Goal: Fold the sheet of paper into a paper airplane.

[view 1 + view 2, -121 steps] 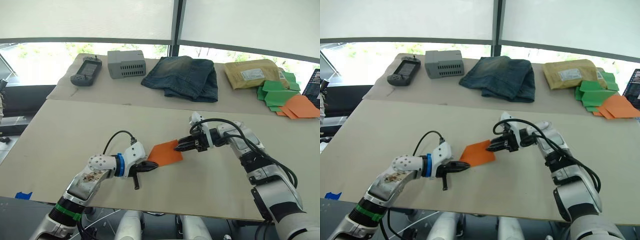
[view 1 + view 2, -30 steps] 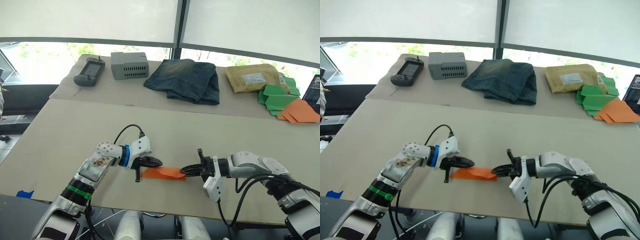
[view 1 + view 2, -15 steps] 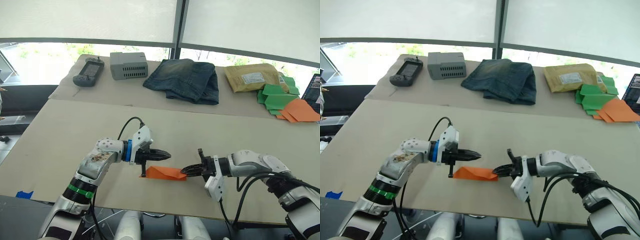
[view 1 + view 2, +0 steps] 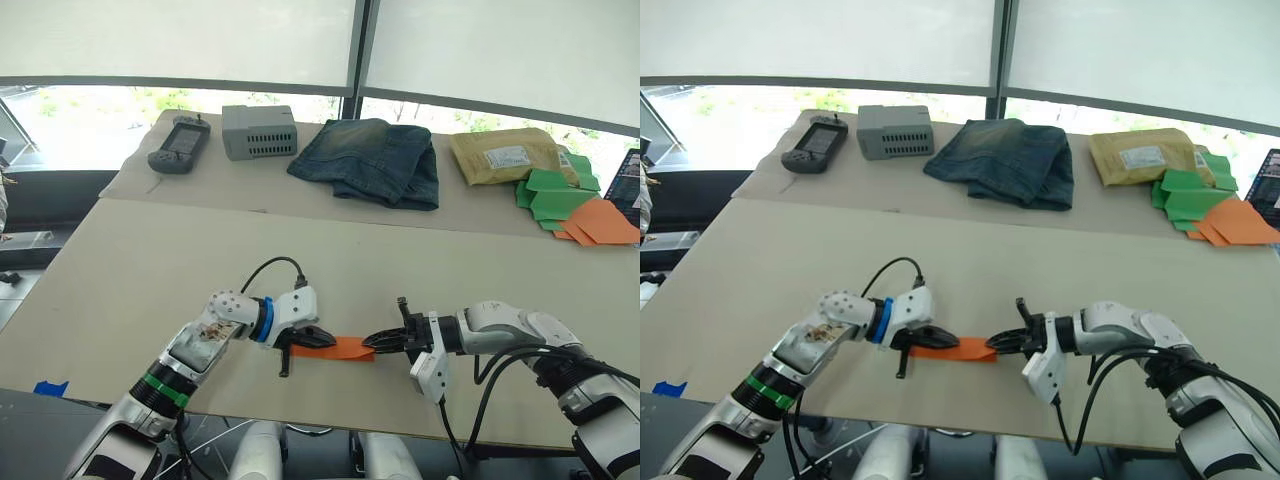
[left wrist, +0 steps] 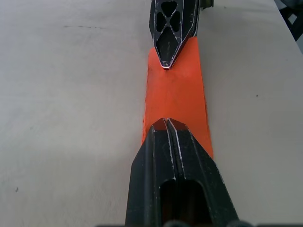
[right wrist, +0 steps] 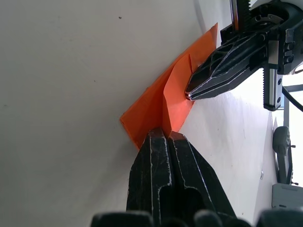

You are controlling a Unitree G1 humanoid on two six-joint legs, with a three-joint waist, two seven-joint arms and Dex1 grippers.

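Note:
The sheet of paper [image 4: 340, 348] is bright orange, folded into a narrow strip, and lies near the table's front edge. My left gripper [image 4: 328, 338] is shut, and its tip presses down on the strip's left half [image 5: 175, 94]. My right gripper [image 4: 368, 343] is shut on the strip's right end, where a raised fold [image 6: 175, 90] runs into its fingertips. The two tips point at each other, a short stretch of paper apart. In the right wrist view the left gripper's fingers [image 6: 222, 66] touch that fold.
On the far table lie a handheld device [image 4: 178, 145], a grey box [image 4: 258, 130], folded jeans [image 4: 370, 160], a tan envelope [image 4: 505, 155], green paper pieces [image 4: 555, 190] and other orange pieces [image 4: 600, 220]. The table's front edge [image 4: 330, 425] runs just below the grippers.
My left gripper has come down from above the paper onto its left half, and the strip lies flatter. The right gripper has turned, come down and shut.

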